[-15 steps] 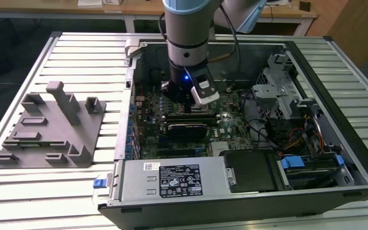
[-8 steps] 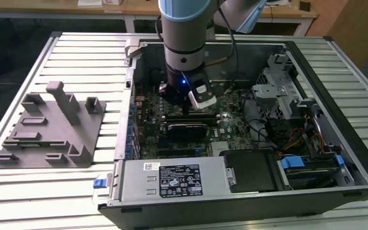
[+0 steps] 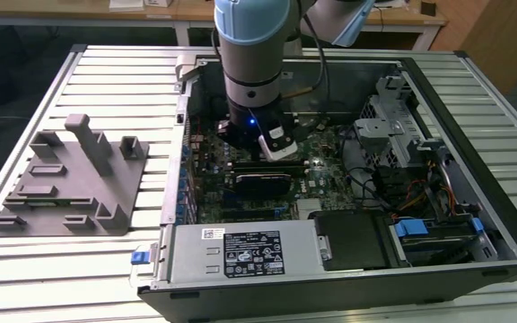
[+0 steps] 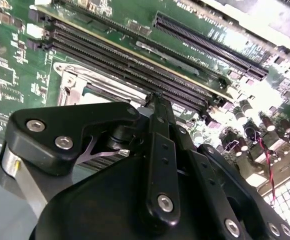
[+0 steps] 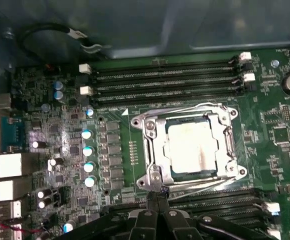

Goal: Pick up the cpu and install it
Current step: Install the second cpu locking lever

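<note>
Because the cpu [image 5: 192, 148] already sits flat inside the motherboard socket [image 5: 152, 150], the pincer [image 5: 156, 196] hangs just beside the frame, fingers closed on nothing.

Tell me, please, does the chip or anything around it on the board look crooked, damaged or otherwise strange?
Nothing stands out. In the first wrist view the cpu lies flat and square inside the metal socket frame, its edges parallel to the frame. The gripper sits beside the frame's edge, off the chip.
</note>
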Motion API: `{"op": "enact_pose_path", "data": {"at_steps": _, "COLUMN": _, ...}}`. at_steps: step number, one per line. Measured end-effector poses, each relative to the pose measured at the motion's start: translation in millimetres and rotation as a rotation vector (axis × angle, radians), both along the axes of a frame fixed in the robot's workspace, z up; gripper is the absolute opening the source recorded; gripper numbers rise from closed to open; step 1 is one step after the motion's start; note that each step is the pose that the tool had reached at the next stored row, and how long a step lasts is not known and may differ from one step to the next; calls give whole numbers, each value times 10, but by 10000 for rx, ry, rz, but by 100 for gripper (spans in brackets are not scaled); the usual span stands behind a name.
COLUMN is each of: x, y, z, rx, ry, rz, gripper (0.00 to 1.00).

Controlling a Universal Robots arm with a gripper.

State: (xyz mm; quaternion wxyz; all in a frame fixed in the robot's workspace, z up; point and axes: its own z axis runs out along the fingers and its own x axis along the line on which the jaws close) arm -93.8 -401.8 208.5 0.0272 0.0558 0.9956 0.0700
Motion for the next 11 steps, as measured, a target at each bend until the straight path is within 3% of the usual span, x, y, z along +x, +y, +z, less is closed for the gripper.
{"op": "enact_pose_path", "data": {"at_steps": 2, "x": -2, "y": -5, "z": -8, "rx": 66, "ry": 0, "rz": 7, "gripper": 11}}
{"op": "enact_pose_path", "data": {"at_steps": 5, "x": -2, "y": -21, "z": -13, "rx": 94, "ry": 0, "rz": 38, "gripper": 11}}
{"op": "enact_pose_path", "data": {"at_steps": 11, "x": -2, "y": -23, "z": -16, "rx": 91, "ry": 4, "rz": 930, "gripper": 11}}
